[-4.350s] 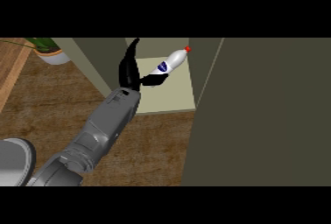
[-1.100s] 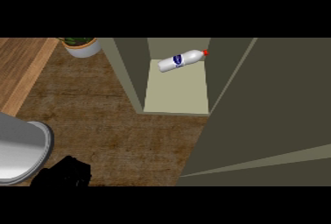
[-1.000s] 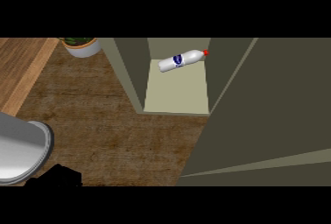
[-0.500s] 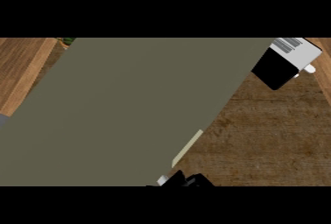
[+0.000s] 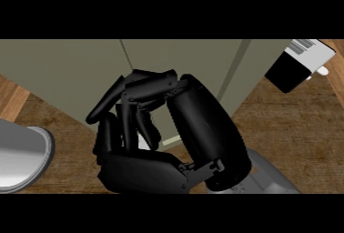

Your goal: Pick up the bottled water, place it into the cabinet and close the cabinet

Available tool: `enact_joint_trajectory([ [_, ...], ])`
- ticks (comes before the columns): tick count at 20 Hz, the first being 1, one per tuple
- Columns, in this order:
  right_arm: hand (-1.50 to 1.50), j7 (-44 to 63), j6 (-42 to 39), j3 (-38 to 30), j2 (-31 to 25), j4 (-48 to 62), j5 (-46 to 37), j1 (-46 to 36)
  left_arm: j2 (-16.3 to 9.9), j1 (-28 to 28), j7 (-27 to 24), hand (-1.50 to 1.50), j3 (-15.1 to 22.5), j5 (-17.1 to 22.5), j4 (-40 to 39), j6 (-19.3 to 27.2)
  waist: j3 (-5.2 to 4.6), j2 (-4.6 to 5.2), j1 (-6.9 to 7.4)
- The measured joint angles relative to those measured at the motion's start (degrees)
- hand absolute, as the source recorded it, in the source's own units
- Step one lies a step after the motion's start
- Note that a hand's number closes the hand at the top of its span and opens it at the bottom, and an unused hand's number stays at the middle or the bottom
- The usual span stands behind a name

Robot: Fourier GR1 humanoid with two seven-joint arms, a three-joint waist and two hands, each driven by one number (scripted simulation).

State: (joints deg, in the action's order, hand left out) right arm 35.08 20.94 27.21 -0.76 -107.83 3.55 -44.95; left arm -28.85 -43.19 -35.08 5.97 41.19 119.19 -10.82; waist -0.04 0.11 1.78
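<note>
**Bottle out of sight, hand curled, likely around it, in front of the cabinet**

You have one hand (image 5: pixel 144 170) in view, and I take it for the right, since its grey forearm runs off toward the lower right. Its fingers are bent over at the top and curled inward, and nothing shows inside them.

The bottled water appears nowhere. It is not on the wooden counter (image 5: pixel 295 127) to the hand's right. It is also not by the grey rounded vessel (image 5: pixel 20 154) to its left. The likeliest place is inside the curled hand, hidden by the fingers, though you can't confirm that from here.

So you cannot tell which way its cap points or how its long axis lies.

If you have to handle it again, expect a light, smooth plastic body that flexes and rolls easily. Take it around the middle, across its length.
</note>
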Motion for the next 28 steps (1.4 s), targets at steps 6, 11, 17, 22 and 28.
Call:
enact_joint_trajectory([
  [6,1.5,-6.08,-6.01,-7.38,0.02,12.95,3.9,-4.41,-0.23,-2.73,-0.28,1.5,-3.69,1.53,-0.13,-3.68,0.06,-0.01,-0.15],
  [11,1.5,-12.55,-9.39,-10.44,0.39,23.16,5.61,-6.11,-1.13,-2.9,1.03,1.5,-7.49,4.42,-1.02,-6.29,0.02,-0.19,-0.27],
  [17,1.5,-18.61,-13.18,-11.31,0.81,31.21,7.39,-9.13,-1.04,-1.92,2.66,1.5,-8.92,5.52,-1.34,-7.56,-0.02,-1.4,0.05],
  [22,1.5,-23.56,-13.95,-11.03,0.78,35.6,7.77,-10.46,-0.81,-1.43,2.63,1.5,-8.97,5.26,-2.08,-9.02,-0.23,-2.08,0.94],
  [28,1.5,-26.76,-15.53,-11.67,0.77,38.8,8.0,-11.56,-1.01,0.12,3.47,1.5,-9.28,5.67,-1.77,-8.96,-0.41,-2.39,1.28],
])
